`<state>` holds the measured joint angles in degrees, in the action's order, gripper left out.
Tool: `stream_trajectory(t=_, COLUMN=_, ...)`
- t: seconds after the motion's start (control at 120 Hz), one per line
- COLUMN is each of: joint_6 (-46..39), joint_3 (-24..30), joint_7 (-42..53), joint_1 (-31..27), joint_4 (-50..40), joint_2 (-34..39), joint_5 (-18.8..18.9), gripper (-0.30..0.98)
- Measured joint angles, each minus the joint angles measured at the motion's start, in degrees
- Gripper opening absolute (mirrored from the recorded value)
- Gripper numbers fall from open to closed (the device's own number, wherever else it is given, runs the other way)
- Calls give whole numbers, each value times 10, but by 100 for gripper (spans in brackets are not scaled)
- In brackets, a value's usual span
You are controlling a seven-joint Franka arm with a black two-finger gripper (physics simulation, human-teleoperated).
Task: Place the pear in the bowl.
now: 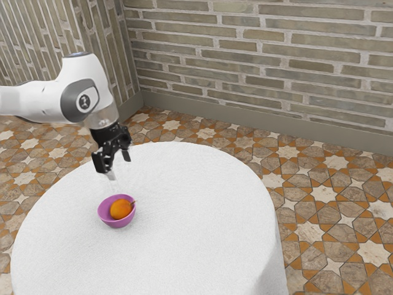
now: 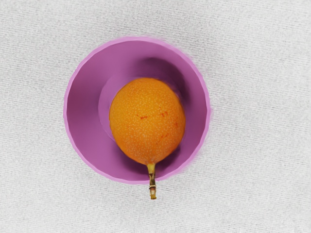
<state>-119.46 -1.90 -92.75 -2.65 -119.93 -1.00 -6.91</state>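
Closest to the wrist camera, the pear [image 2: 147, 120] sits inside the purple bowl [image 2: 81, 92], apart from the gripper [image 1: 118, 166], whose fingers stand spread above, the pear at its six o'clock in the exterior view. Reddish skin marks appear in the wrist view; the exterior view adds a brick wall [image 1: 264, 55].

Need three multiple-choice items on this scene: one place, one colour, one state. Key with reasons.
1. Where is the pear?
A) on the floor
B) in the bowl
C) on the tablecloth beside the bowl

2. What colour is the bowl?
A) pinkish purple
B) green
C) black

3. How is the gripper?
A) shut on the pear
B) shut on the bowl's rim
C) empty, above the bowl

Key:
1 B: the wrist view shows the bowl's wall all around the pear's body.
2 A: both views show that colour.
3 C: the exterior view shows a gap between gripper and pear.
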Motion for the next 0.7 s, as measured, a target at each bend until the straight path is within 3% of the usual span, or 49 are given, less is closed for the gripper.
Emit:
stream_trajectory(t=0.142, joint_6=11, joint_3=4, joint_7=179, joint_1=-24, joint_4=68, joint_2=3, joint_5=-3, gripper=66)
stream_trajectory(t=0.392, joint_6=136, joint_3=8, joint_7=482, joint_1=-57, joint_4=216, joint_2=-2, joint_5=-29, gripper=66)
stream_trajectory(t=0.7, joint_6=206, joint_3=5, joint_7=733, joint_1=-49, joint_4=254, joint_2=-4, joint_5=-39, gripper=67)
